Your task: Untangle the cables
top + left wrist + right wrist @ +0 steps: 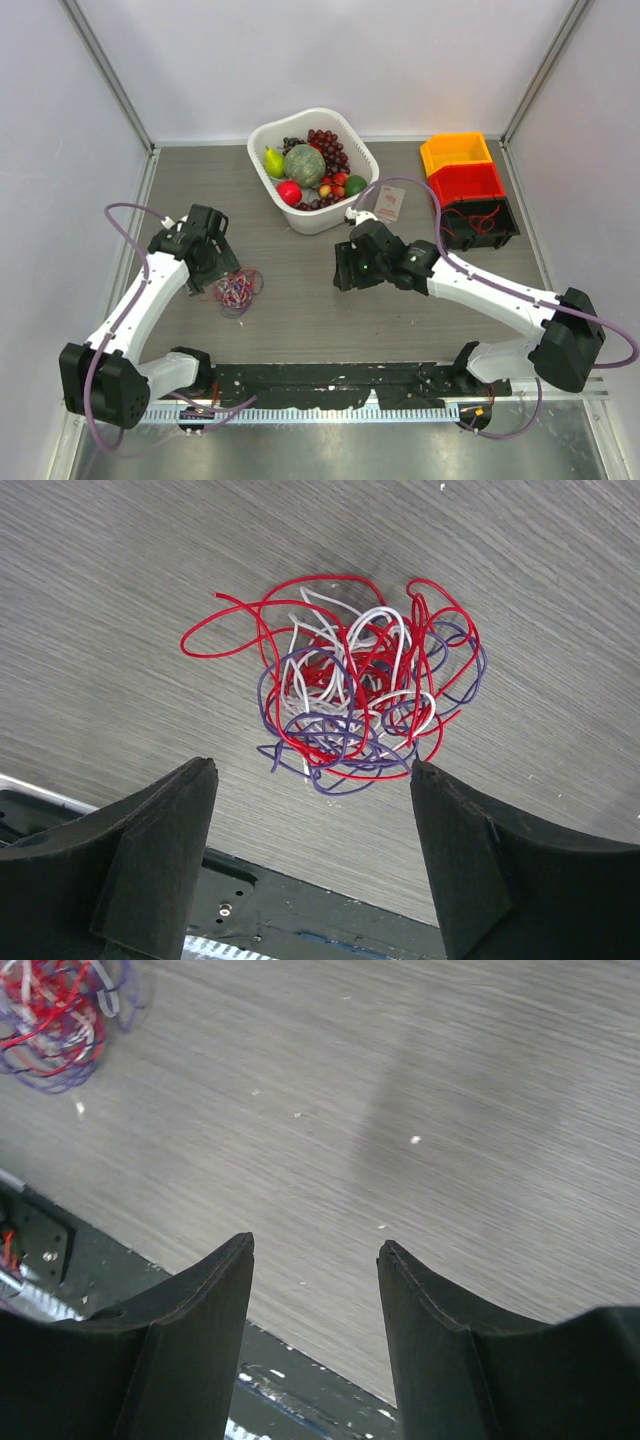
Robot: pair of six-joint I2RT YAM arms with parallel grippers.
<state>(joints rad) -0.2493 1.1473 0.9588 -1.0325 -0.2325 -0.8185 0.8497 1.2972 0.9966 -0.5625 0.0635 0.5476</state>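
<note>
The cables (237, 290) are a small tangled bunch of red, purple and white wires lying on the grey table left of centre. In the left wrist view the cables (350, 695) lie just beyond the fingertips. My left gripper (222, 272) is open and empty, hovering right beside the bunch; in its own view the gripper (313, 768) has wide-spread jaws. My right gripper (345, 272) is open and empty over bare table to the right of the bunch. In the right wrist view the gripper (316, 1243) is open and the cables (55, 1015) show at the top left corner.
A white basket (353, 205) full of fruit stands at the back centre. Orange (455, 150), red (467, 183) and black (480, 222) bins stand at the back right. A small card (390, 202) lies beside the basket. A black rail (330, 380) runs along the near edge.
</note>
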